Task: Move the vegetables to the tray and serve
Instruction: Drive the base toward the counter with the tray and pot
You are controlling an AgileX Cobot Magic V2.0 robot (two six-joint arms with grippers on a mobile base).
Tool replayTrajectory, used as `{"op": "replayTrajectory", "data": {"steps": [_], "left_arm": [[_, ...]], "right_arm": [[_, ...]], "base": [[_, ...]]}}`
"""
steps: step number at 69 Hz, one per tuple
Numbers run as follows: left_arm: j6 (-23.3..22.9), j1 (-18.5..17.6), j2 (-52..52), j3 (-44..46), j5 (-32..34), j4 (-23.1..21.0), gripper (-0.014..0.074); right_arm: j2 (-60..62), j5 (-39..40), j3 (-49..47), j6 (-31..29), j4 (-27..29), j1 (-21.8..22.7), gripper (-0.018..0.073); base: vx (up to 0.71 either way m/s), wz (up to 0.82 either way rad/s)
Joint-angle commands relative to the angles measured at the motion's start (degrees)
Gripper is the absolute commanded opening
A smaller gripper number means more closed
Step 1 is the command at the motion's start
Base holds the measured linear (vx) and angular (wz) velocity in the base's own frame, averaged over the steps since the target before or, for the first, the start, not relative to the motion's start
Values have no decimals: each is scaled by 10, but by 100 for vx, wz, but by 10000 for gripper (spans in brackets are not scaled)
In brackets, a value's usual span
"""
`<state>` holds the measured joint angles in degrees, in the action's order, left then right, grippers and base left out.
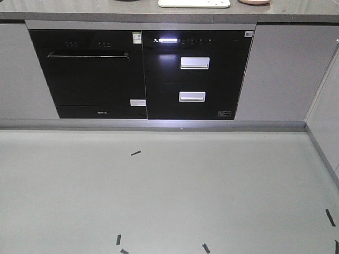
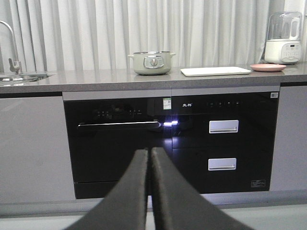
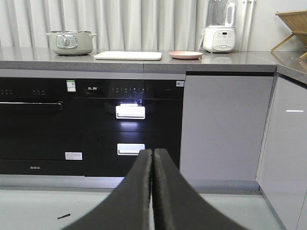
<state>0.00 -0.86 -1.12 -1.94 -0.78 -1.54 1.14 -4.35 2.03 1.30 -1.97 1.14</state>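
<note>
The cream tray (image 2: 216, 71) lies flat on the grey countertop; it also shows in the right wrist view as the tray (image 3: 128, 55) and at the top edge of the front view as the tray (image 1: 194, 3). A round pink plate (image 3: 185, 55) sits just right of it. The vegetables are hidden from every view. My left gripper (image 2: 149, 152) is shut and empty, held low in front of the black oven. My right gripper (image 3: 153, 152) is also shut and empty, in front of the drawer unit. Both are well short of the counter.
A pale green pot (image 2: 151, 63) stands left of the tray. A white blender (image 3: 219, 33) stands right of the plate. A sink and tap (image 2: 12, 67) sit at the counter's left end. Black oven (image 1: 90, 74) and drawer unit (image 1: 195, 74) fill the cabinet front. Tape marks (image 1: 136, 153) dot the floor.
</note>
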Motion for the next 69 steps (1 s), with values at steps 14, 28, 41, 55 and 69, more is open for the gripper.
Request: {"op": "replayTrajectory", "data": {"steps": [14, 28, 41, 55, 69], "left_arm": [[0, -2, -4, -9, 40, -5, -6], [0, -2, -4, -9, 40, -5, -6], [0, -2, -4, -9, 40, -5, -6], [0, -2, -4, -9, 40, -5, -6], [0, -2, -4, -9, 40, -5, -6]], "right_arm": [[-2, 43, 1, -1, -4, 1, -4], [-2, 43, 1, -1, -4, 1, -4], [-2, 43, 1, -1, -4, 1, -4], [-2, 43, 1, -1, -4, 1, -4], [-2, 43, 1, -1, -4, 1, -4]], "base": [[21, -5], [21, -6], [20, -6], [20, -6], [20, -8]]}}
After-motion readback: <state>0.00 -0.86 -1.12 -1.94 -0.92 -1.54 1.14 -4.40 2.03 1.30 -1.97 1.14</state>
